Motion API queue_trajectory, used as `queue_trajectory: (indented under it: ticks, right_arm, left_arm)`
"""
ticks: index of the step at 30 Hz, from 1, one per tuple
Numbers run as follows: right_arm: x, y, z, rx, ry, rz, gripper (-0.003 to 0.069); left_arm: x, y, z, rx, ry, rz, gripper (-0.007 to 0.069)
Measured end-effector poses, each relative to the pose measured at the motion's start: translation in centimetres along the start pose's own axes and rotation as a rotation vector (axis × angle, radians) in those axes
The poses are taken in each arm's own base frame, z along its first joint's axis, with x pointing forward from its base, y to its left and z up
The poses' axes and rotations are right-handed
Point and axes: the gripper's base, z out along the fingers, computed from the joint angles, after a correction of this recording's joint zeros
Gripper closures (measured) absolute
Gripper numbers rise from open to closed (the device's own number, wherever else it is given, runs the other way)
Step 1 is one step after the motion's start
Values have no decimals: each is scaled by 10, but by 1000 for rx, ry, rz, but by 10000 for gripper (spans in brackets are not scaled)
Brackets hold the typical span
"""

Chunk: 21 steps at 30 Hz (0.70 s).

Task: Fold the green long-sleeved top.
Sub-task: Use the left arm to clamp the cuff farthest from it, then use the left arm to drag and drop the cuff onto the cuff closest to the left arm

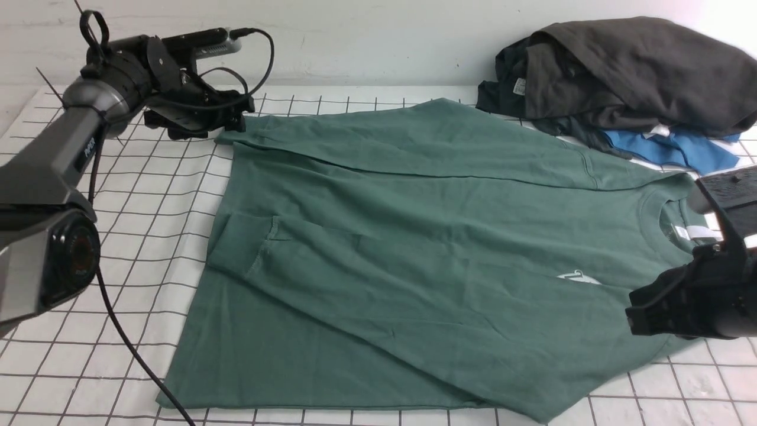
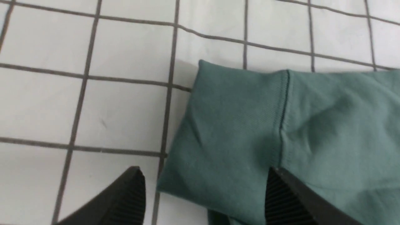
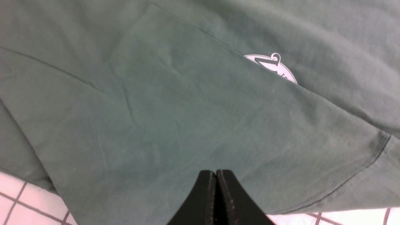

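Front view: large sage-green cotton long-sleeved top [image 1: 414, 248] spread flat on white grid-lined desk [image 1: 148, 236], neck toward the right, both sleeves folded across the body. Left pincer [image 1: 233, 121] at the top's far left corner; right pincer [image 1: 637, 313] over its near right edge, just beside the neckline. Dark grey clothes pile [image 1: 621, 71] on a bright blue garment [image 1: 668, 148], far right, touching the top's shoulder. Left wrist view: pincer wide, fingers either side of the sleeve end [image 2: 237, 118], which lies flat on the desk. Right wrist view: pincer closed tight, nothing between its fingers, above the folded sleeve; sleeve edge half covers the white round logo [image 3: 272, 65].
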Motion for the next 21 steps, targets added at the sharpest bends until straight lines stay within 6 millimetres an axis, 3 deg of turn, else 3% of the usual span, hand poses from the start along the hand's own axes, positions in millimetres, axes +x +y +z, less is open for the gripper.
queue_trajectory:
  ticks: [4,6,10,12,16,17,21]
  right_arm:
    - [0,0,0,-1,2,1,669]
    - [0,0,0,-1,2,1,669]
    - [0,0,0,-1,2,1,669]
    - [0,0,0,-1,2,1,669]
    - [0,0,0,-1,2,-8,669]
    - [0,0,0,-1,2,-11,669]
    - [0,0,0,-2,4,-36,669]
  left_arm:
    - [5,4,14,1,-8,-46,227]
    - [10,7,23,-2,-7,-52,312]
    - [6,5,21,9,-27,-46,542]
    - [1,3,15,16,-38,-27,594]
    - [-24,-12,-21,46,-66,18,605]
    - [-25,-13,-22,48,-71,19,605]
    - [-43,-38,-82,75,9,74,605]
